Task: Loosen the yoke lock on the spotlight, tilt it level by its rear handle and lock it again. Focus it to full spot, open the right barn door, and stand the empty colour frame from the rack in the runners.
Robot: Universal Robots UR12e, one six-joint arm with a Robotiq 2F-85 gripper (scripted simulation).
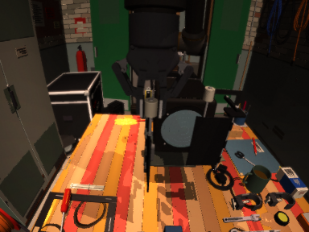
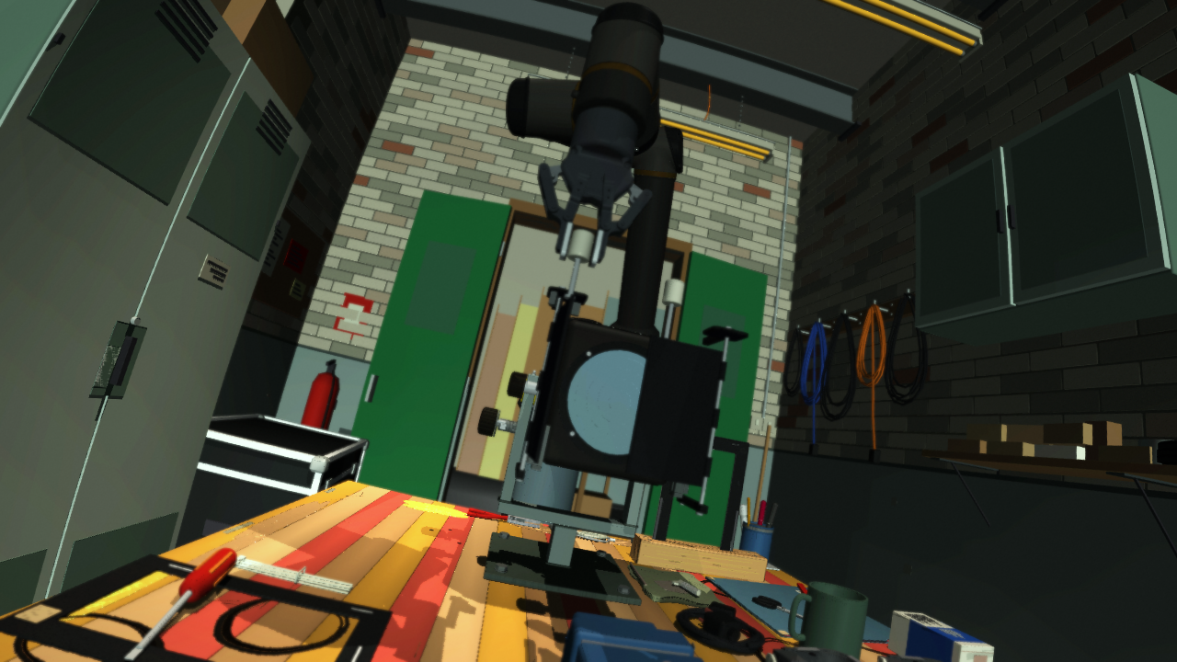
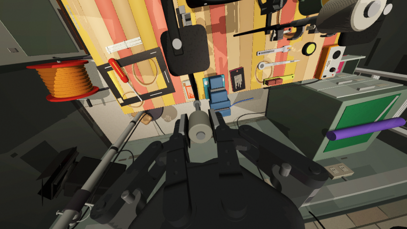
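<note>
The black spotlight (image 1: 186,131) (image 2: 613,403) stands on its yoke at the middle of the striped bench, its pale round lens (image 1: 180,129) (image 2: 603,402) facing me. Two barn doors stand at its front, each with a pale cylindrical knob on a thin post above it. One door (image 1: 148,153) stands edge-on, swung forward, and my gripper (image 1: 151,105) (image 2: 582,244) (image 3: 200,128) hangs above it with its fingers closed on that door's knob (image 3: 200,129). The other door (image 1: 209,141) partly covers the lens, its knob (image 1: 208,93) (image 2: 673,292) free. A black colour frame (image 2: 272,613) (image 3: 139,77) lies flat near the bench's front corner.
A flight case (image 1: 74,94) (image 2: 276,461) stands left of the bench beside grey lockers (image 2: 123,272). A red screwdriver (image 1: 65,200) lies on the colour frame. A green mug (image 1: 257,178), cable coils, clamps and small tools crowd the bench's right side.
</note>
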